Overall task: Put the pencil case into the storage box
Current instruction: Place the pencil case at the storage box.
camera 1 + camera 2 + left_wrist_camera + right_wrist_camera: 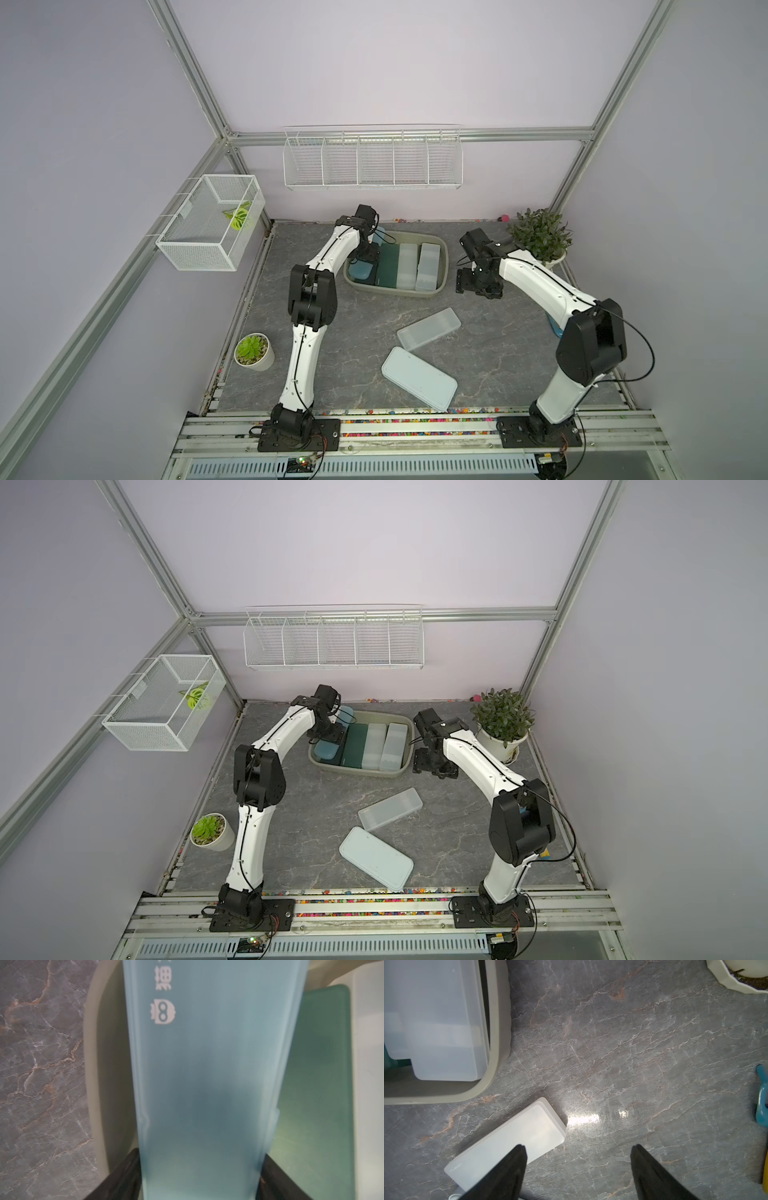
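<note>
Left claw (201, 1152) clamped across the blue pencil case (207, 1064), one black finger on each long side. Case down in the left end of the storage box (395, 293); resting on the bottom or just above it, can't tell. Right claw (577, 1147) spread wide, nothing between the fingers, hovering over bare tabletop (498, 353) just right of the box.

Now from the front: pale pencil case (419, 378) flat on the tabletop, nearest the arm bases. Just behind it, frosted pencil case (429, 334), flat and angled, one corner right by the pale one; touching or not, hard to tell. Off at the left edge, small succulent pot (252, 351).

Further back, inside the box beside the blue one: dark green case (388, 266), then two frosted cases (407, 266) side by side, filling the right half. Behind the right claw, leafy plant (538, 237) in a white pot at the back corner. On the back wall, long wire rack (372, 166); on the left wall, mesh basket (208, 241) with a green leaf inside.
</note>
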`<state>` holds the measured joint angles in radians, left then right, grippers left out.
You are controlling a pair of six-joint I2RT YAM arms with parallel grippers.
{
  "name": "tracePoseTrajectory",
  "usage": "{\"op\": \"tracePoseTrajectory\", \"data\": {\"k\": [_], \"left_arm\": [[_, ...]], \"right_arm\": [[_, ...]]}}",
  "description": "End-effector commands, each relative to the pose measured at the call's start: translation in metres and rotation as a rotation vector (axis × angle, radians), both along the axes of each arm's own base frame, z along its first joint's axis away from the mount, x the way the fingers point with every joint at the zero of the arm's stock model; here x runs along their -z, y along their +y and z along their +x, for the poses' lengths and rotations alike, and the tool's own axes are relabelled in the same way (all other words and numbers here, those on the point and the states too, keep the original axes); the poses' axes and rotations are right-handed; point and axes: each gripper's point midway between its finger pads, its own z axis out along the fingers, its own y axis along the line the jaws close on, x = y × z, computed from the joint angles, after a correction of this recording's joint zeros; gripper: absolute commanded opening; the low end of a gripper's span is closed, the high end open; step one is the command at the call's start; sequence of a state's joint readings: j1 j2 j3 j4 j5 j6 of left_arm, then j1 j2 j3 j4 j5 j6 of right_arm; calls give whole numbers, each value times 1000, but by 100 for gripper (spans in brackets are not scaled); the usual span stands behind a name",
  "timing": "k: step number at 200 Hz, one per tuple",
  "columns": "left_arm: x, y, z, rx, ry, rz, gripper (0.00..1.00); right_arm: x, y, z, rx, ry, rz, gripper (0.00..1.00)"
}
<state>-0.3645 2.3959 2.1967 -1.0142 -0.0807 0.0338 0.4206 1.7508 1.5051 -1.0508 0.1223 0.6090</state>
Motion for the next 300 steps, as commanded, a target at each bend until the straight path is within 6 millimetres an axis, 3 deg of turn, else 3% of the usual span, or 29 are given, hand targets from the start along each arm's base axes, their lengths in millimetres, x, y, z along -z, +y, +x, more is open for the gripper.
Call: {"op": "tracePoseTrajectory", "data": {"k": [1,45,93,141,194,233,263,300], "left_arm": [[17,2,-3,-31,40,5,60],[13,18,-3,-80,30,69,68],[8,20,-13,-81,57,63,67],[18,21,-36,-77,151,57,66],[9,25,-44,-71,160,64,66],[13,29,-46,-85,170,84,74],[-3,36,-36,-110,108,116,81],[-45,37,-17,-140,-37,111,87]], "right_arm": [[2,2,-4,-3,33,-9,83],[2,-2,-8,-8,34,-29,84],[5,-5,-20,5,39,-36,84],[6,-3,-26,11,39,-45,84],[7,2,-29,8,39,-52,84],[7,7,-27,1,41,-55,84],[5,8,-27,-3,38,-58,84],[6,11,-27,3,46,-48,84]]}}
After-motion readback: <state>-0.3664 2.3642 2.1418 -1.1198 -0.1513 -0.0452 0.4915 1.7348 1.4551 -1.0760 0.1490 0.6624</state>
